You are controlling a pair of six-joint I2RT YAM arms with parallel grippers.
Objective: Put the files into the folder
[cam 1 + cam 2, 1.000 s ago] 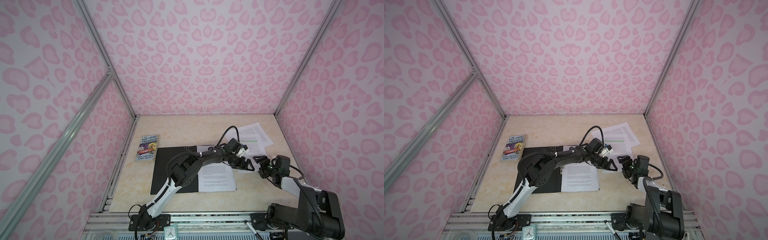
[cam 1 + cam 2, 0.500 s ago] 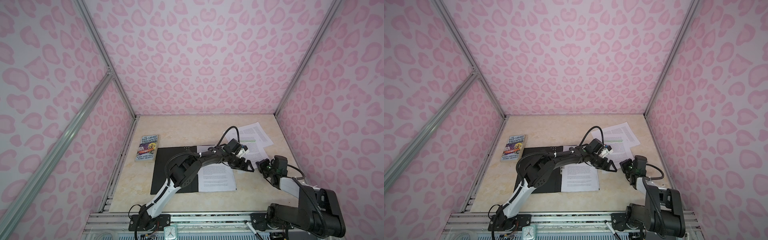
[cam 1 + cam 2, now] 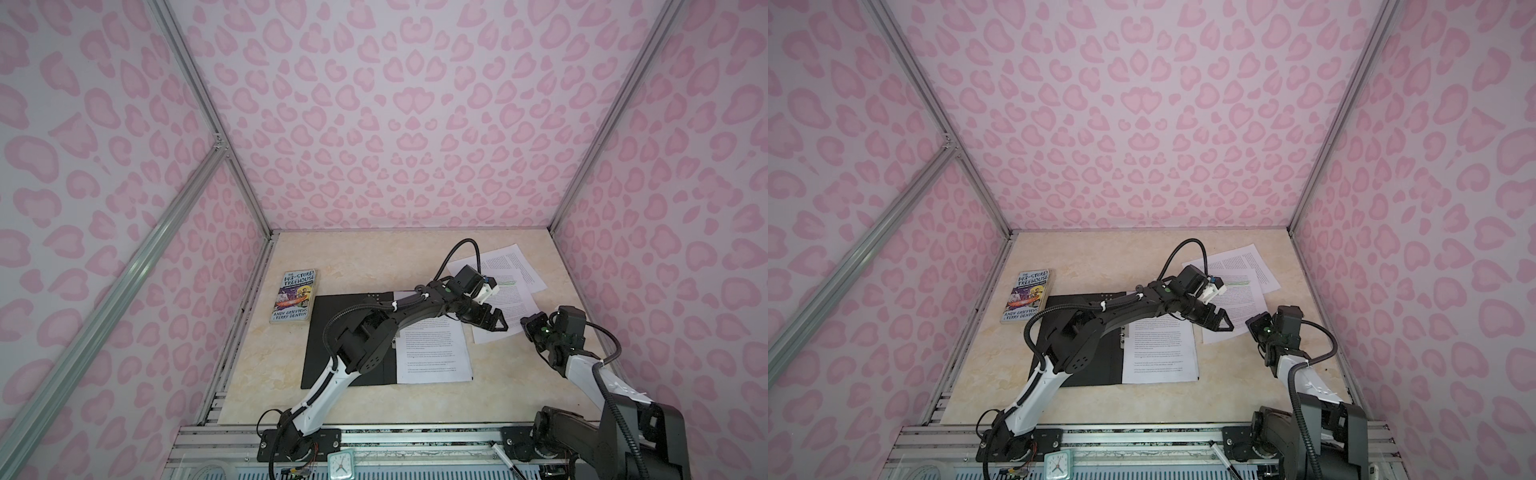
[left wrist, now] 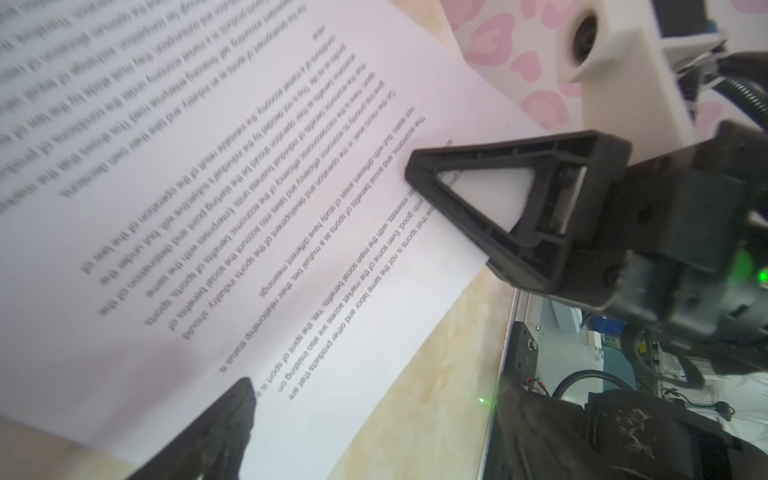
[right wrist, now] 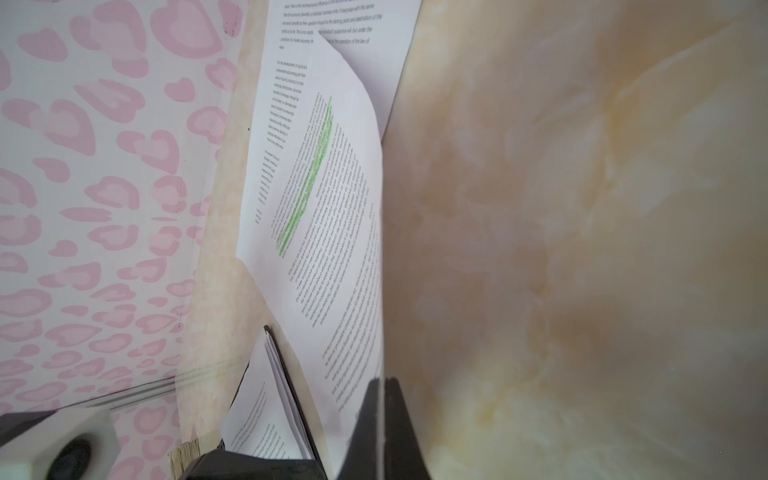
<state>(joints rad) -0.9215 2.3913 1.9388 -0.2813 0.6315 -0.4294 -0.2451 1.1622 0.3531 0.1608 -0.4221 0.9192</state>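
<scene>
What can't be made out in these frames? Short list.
Number of sheets in the right claw: its lower finger is hidden under the highlighted sheet, left wrist view.
Middle of the folder: covered by the left arm, both top views.
The left claw: left wrist view shows two blurred fingers, cut by the frame edge.
Print on the files: too small in top views.

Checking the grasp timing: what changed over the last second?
The right gripper closed on the edge of the highlighted sheet; a second ago its jaws stood open there. The left gripper stays open over that sheet. The folder, the filed sheet and the book have not moved.
</scene>
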